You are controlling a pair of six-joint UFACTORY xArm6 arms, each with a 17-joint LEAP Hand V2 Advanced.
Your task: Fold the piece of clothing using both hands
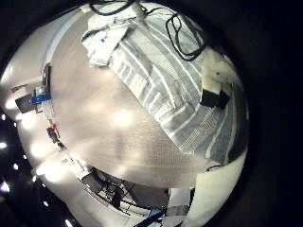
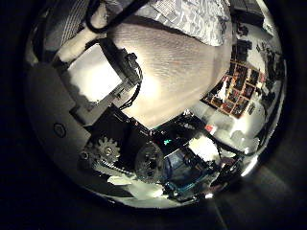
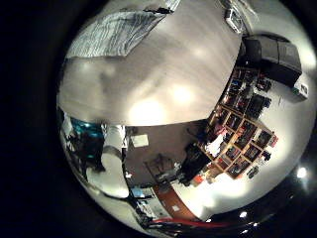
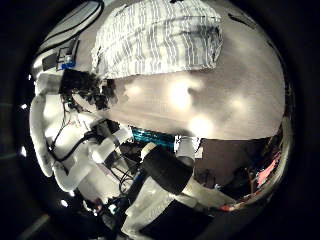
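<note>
My left hand [image 2: 115, 144] is down at the edge of the clothing on the desk [image 1: 114, 123]. From its little finger side, the striped piece of clothing [image 1: 170, 80] lies flat on the pale wooden desk top, spread in a long band that runs toward the desk's far edge, with one end bunched into a few folds. A small dark part of this hand [image 1: 216, 95] sits over the cloth near its side edge. From the thumb side, my left fingers [image 2: 96, 72] show as white and black blocks with geared parts below them, curled in somewhat and holding nothing that I can see; the cloth shows right beside them and beyond them at the desk's far edge [image 2: 192, 19].

My right hand [image 4: 90, 95] is above the desk and apart from the clothing [image 4: 160, 38]. From its thumb side, the garment lies near the desk's edge as a roughly rectangular striped shape, flat, with a bare stretch of desk [image 4: 190, 100] between it and me. My right fingers [image 4: 75, 150] reach in from the side as white segments with dark joints, loosely bent, gripping nothing. From the little finger side the cloth [image 3: 114, 35] sits at a far corner of the desk, well apart from my palm.
</note>
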